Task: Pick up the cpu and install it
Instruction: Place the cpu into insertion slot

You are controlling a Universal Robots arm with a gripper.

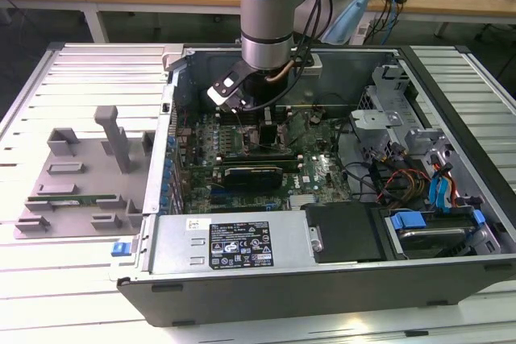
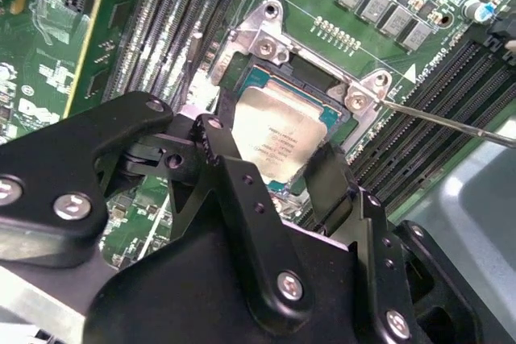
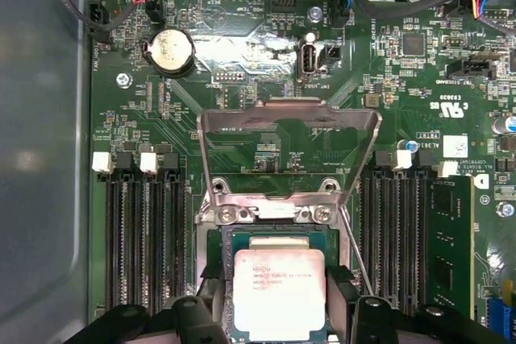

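Note:
The cpu [image 2: 278, 130], a flat square chip with a silvery top and thin green edge, lies level in or just over the motherboard's socket [image 3: 222, 239]. My gripper [image 2: 270, 159] straddles it, with a black finger [image 2: 222, 151] against one side and the other finger [image 2: 330, 175] against the opposite side. In the first wrist view the cpu [image 3: 280, 292] sits between the same two fingertips [image 3: 214, 304], under my gripper [image 3: 278, 308]. The socket's metal load plate [image 3: 290, 118] stands swung open. In the exterior view my gripper [image 1: 260, 112] reaches down into the open computer case [image 1: 322, 255].
Memory slots [image 3: 141, 239] flank the socket on both sides, one holding a green stick [image 3: 451, 239]. A thin socket lever [image 2: 451, 122] juts out beside the socket. Cables and drive bays [image 1: 419, 183] crowd the exterior view's right. A grey fixture [image 1: 81, 175] lies outside the case, on the exterior view's left.

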